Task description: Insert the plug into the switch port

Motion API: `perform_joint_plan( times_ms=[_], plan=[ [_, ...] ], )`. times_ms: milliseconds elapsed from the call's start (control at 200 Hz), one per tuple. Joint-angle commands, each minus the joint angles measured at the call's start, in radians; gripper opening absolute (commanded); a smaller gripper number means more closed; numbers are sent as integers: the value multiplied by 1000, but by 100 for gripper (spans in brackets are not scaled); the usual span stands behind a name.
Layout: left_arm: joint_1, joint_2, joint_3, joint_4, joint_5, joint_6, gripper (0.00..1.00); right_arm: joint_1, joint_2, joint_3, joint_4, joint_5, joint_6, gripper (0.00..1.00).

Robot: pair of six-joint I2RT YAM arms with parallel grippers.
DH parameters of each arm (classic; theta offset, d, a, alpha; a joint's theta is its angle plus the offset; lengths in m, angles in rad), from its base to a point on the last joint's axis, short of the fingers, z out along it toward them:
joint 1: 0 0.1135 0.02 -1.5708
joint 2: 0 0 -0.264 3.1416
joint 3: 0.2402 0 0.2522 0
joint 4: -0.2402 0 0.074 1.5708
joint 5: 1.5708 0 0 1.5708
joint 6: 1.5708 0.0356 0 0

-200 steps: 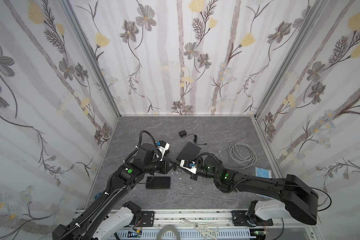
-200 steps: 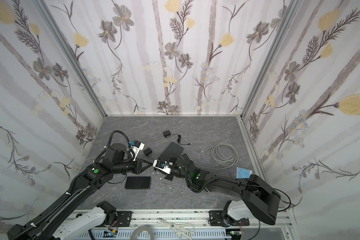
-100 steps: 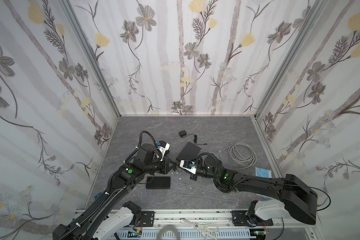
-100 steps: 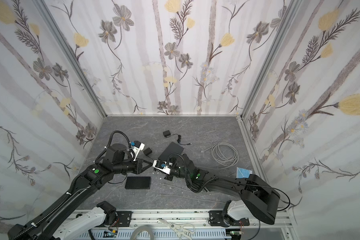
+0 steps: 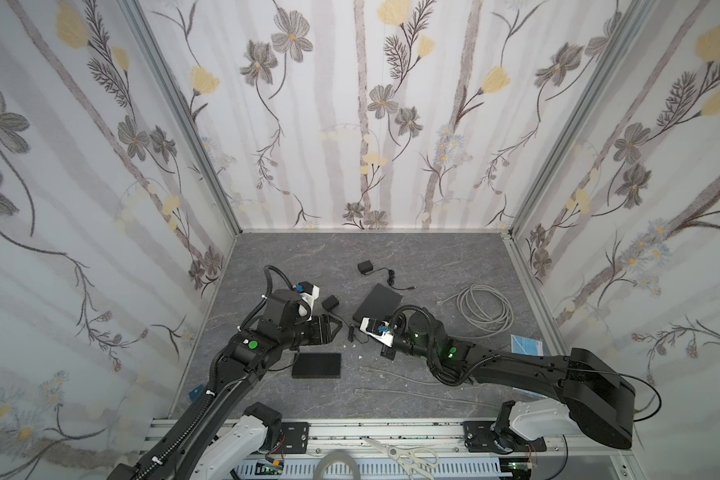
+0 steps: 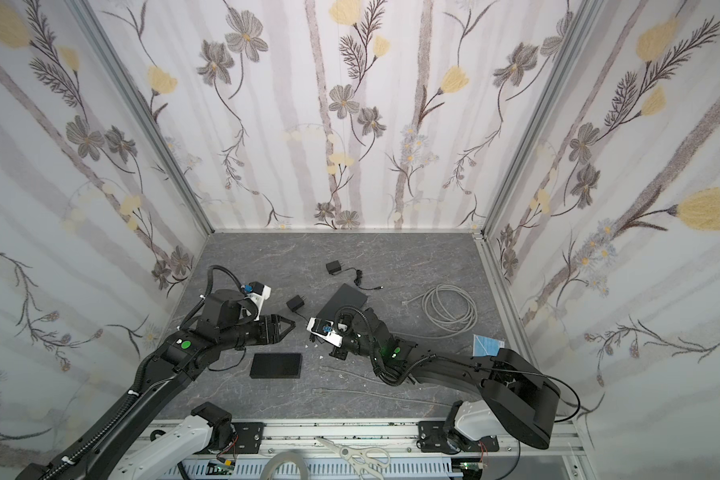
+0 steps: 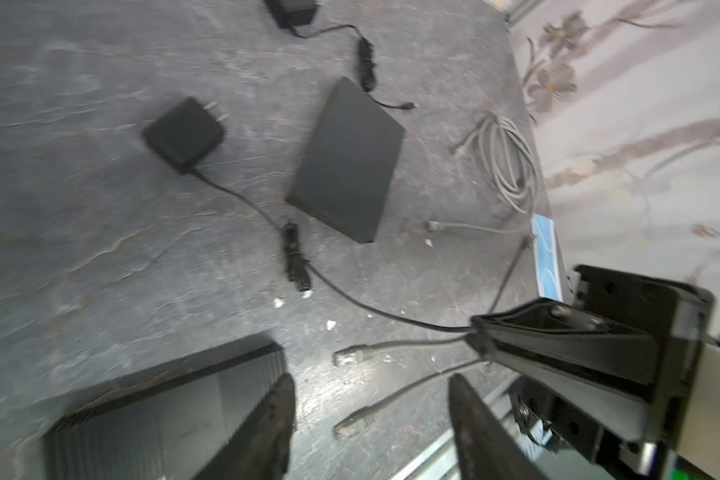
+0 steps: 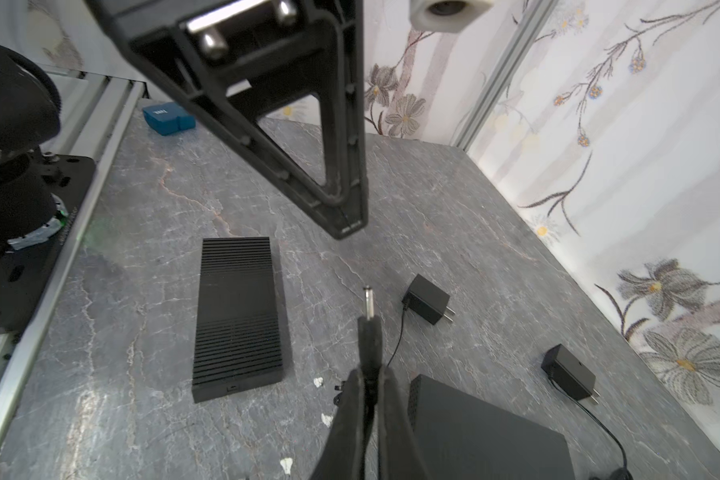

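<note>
The plug (image 8: 368, 307) is a black barrel plug with a metal tip. It sticks out past my right gripper (image 8: 368, 376), which is shut on its body, and its thin cord runs back to a black adapter (image 8: 427, 304). The switch (image 5: 316, 365) (image 6: 276, 365) is a flat, ribbed black box lying near the front; a small port (image 8: 232, 386) shows on its short end face. In both top views my right gripper (image 5: 385, 353) (image 6: 334, 354) hovers just right of the switch. My left gripper (image 7: 371, 415) (image 5: 335, 328) is open and empty, above the switch's back edge.
A second smooth black box (image 5: 378, 302) lies under the right wrist. Another adapter (image 5: 364, 267) sits behind it and a grey cable coil (image 5: 485, 307) at the right. Two grey network cable ends (image 7: 350, 355) lie beside the switch. Scissors (image 5: 404, 455) rest on the front rail.
My left gripper has gone from shut to open, drawing back a little to the left. The right gripper has tightened on the plug; neither arm has moved much.
</note>
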Motion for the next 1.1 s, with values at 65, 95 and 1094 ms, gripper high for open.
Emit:
perform_joint_plan(
  times_ms=[65, 95, 1094],
  plan=[
    [63, -55, -17, -117, -209, -129, 88, 13, 43, 21, -103, 56, -7, 0],
    [78, -66, -28, -121, -221, -163, 99, 19, 56, 36, -136, 53, -8, 0],
    [117, -202, -475, 154, -339, -452, 64, 128, 445, 353, -597, 17, -116, 0]
  ],
)
